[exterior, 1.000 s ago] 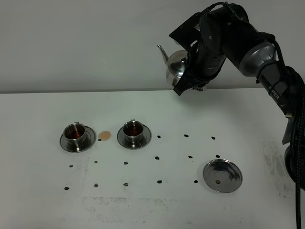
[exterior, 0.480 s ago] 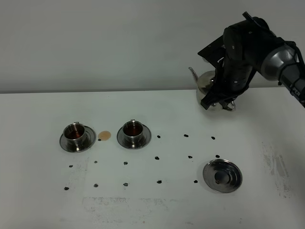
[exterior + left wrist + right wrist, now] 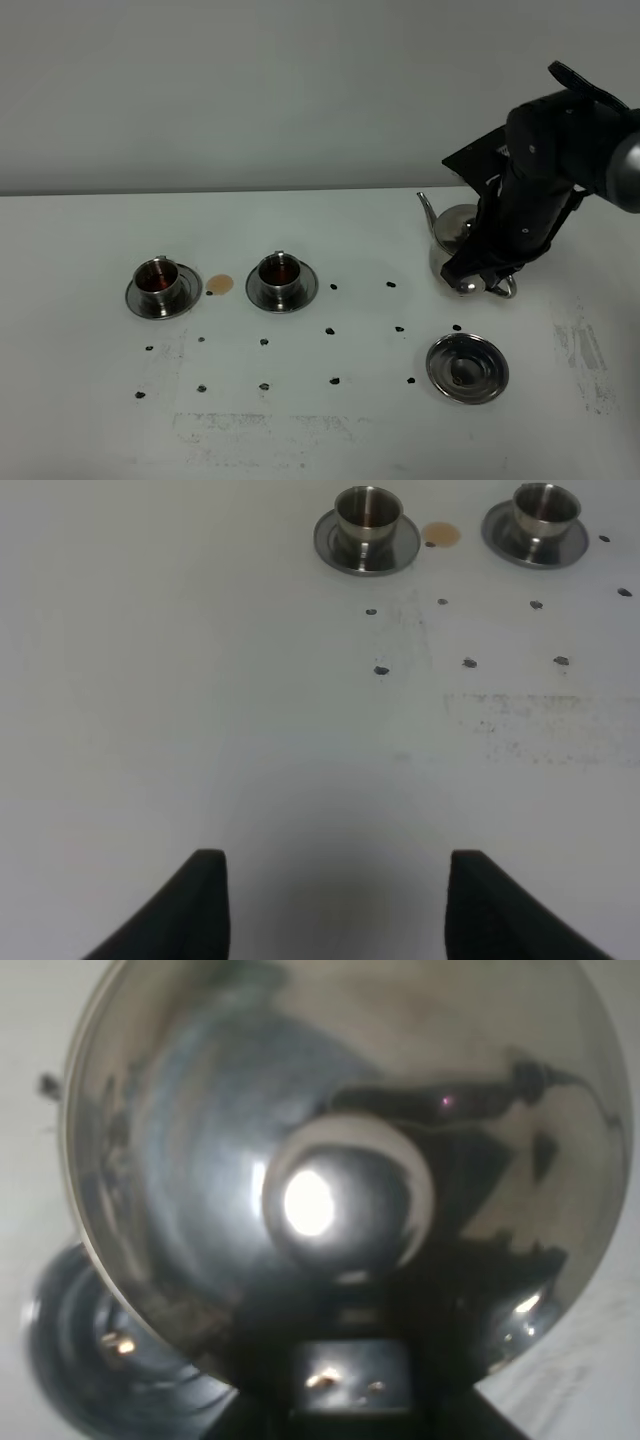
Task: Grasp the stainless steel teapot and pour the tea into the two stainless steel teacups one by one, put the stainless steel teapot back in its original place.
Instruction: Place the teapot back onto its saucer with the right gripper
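The stainless steel teapot (image 3: 452,243) hangs upright on the right, spout pointing left, just behind its original place, the empty round saucer (image 3: 467,368). My right gripper (image 3: 488,274) is shut on the teapot's handle, and the black arm hides most of that side. In the right wrist view the domed lid and knob (image 3: 345,1200) fill the frame, with the saucer (image 3: 85,1360) showing past the teapot's edge. Two stainless steel teacups (image 3: 160,278) (image 3: 280,271) stand on saucers at the left, both holding dark tea. My left gripper (image 3: 337,905) is open over bare table, far from the cups (image 3: 367,510) (image 3: 545,505).
A small brown tea spill (image 3: 219,285) lies between the two cups. Rows of small black marks (image 3: 332,329) dot the white table (image 3: 320,440). A grey wall stands behind the table.
My right arm has carried the teapot rightwards and down, from high near the back wall to just behind the empty saucer. The cups and the left gripper have not moved.
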### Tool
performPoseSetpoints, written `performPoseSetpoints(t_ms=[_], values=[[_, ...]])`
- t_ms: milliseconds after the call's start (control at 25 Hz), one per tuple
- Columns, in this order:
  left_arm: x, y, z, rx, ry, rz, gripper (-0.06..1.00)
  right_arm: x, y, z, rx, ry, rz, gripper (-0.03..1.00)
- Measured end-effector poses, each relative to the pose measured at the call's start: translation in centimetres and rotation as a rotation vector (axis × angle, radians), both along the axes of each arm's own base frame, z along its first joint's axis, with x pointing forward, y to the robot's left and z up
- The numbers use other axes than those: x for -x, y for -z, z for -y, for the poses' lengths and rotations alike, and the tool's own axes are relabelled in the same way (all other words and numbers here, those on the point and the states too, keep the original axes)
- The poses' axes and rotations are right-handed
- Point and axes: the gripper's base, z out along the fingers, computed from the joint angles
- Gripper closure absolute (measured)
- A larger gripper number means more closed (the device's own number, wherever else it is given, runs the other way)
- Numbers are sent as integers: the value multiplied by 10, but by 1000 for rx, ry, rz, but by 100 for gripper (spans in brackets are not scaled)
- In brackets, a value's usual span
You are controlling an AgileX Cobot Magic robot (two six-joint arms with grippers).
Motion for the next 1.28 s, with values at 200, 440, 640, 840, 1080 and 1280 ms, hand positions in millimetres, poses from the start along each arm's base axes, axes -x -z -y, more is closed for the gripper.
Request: performPoseSetpoints(t_ms=[200,440,640,840,1080,1280], values=[[0,0,0,0,0,0,41,25,10,5,-54,36,5,76],[0,0,0,0,0,0,41,51,22,10,-105,78,-5,76],[0,0,0,0,0,0,41,69,28,4,-125,75,-15,76],[0,0,0,0,0,0,41,83,29,-6,-159,68,-9,76],[0,0,0,0,0,0,41,89,34,-8,-173,76,-19,76],[0,0,0,0,0,0,41,91,39,-6,-171,78,-20,76]])
